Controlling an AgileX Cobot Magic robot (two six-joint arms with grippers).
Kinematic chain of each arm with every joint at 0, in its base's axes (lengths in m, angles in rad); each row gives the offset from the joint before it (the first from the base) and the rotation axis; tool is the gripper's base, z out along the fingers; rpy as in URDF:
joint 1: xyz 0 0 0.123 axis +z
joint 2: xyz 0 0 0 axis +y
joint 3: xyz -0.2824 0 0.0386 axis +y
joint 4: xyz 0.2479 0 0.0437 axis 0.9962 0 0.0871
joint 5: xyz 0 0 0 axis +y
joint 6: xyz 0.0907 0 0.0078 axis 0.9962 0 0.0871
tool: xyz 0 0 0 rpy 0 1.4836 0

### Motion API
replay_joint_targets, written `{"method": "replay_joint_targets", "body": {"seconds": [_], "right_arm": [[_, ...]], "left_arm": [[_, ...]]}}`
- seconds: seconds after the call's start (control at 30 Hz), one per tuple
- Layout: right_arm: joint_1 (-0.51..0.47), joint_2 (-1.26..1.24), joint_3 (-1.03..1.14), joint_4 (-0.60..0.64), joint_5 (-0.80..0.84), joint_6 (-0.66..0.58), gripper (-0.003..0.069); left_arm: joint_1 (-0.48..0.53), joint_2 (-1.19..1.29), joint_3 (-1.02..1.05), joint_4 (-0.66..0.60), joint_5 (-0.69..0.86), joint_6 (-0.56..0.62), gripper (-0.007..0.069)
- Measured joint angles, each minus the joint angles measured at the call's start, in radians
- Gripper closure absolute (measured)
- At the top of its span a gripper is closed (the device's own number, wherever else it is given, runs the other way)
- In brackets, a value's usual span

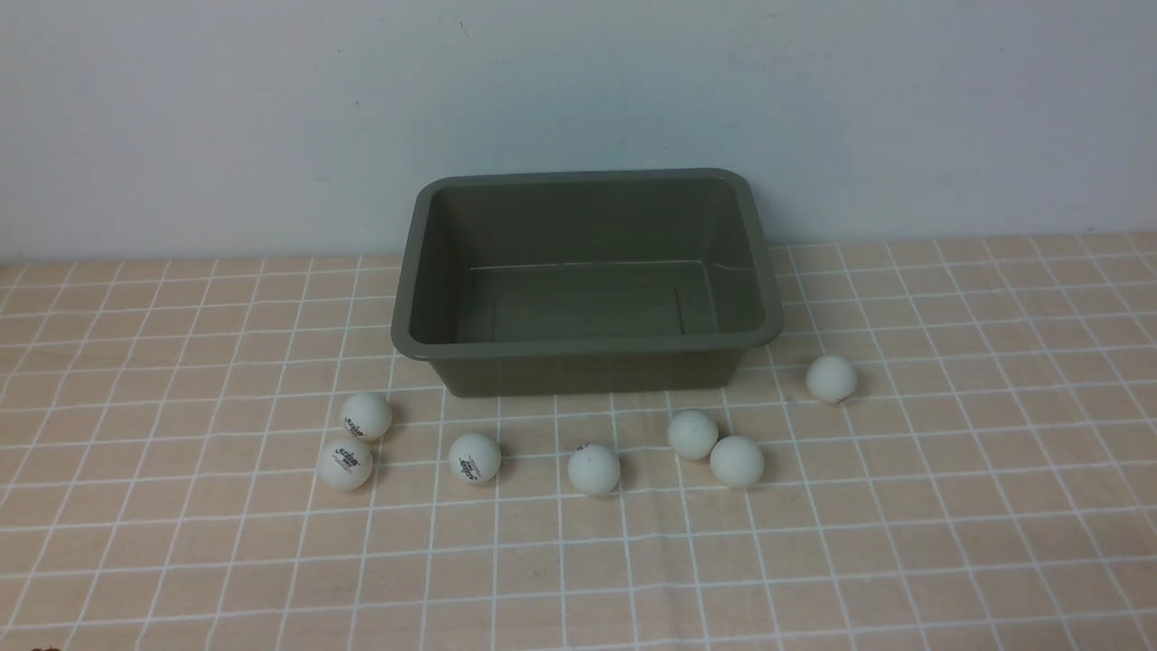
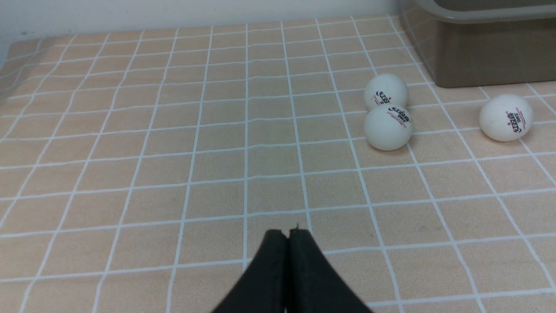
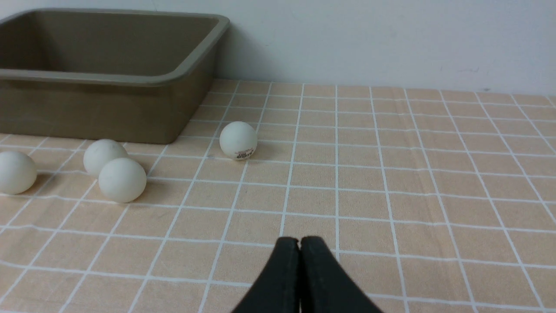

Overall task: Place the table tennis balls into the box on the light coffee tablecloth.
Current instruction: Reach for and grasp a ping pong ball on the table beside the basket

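1. I am seeing the box (image 1: 587,366) at frame centre on the light coffee tablecloth (image 1: 904,542).
2. The table tennis balls (image 1: 594,469) are lying just below it.
3. Left gripper (image 2: 288,237) and right gripper (image 3: 299,243) are showing jaws pressed together.

- A plain, pale blue-white wall (image 1: 578,90) fills the whole background, matte and evenly lit.
- The wall is bare apart from a few tiny dark specks (image 1: 357,104) and faint scuffs.
- A dark sliver (image 1: 41,647) sits at the front view's lower left corner, too small to identify.
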Motion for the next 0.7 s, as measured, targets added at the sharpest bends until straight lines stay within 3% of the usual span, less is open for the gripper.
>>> {"method": "replay_joint_targets", "body": {"seconds": [0.2,0.43,0.7], "right_arm": [[0.0,0.0,-0.144,0.031,0.015,0.0,0.0673],[0.0,0.0,-0.456,0.034,0.202,0.0,0.0673],[0.0,-0.007,-0.526,0.037,0.192,0.0,0.0673]], "left_arm": [[0.0,0.0,0.0,0.0,0.0,0.0,0.0693],[0.0,0.0,0.0,0.0,0.0,0.0,0.0693],[0.0,0.0,0.0,0.0,0.0,0.0,0.0693]]}}
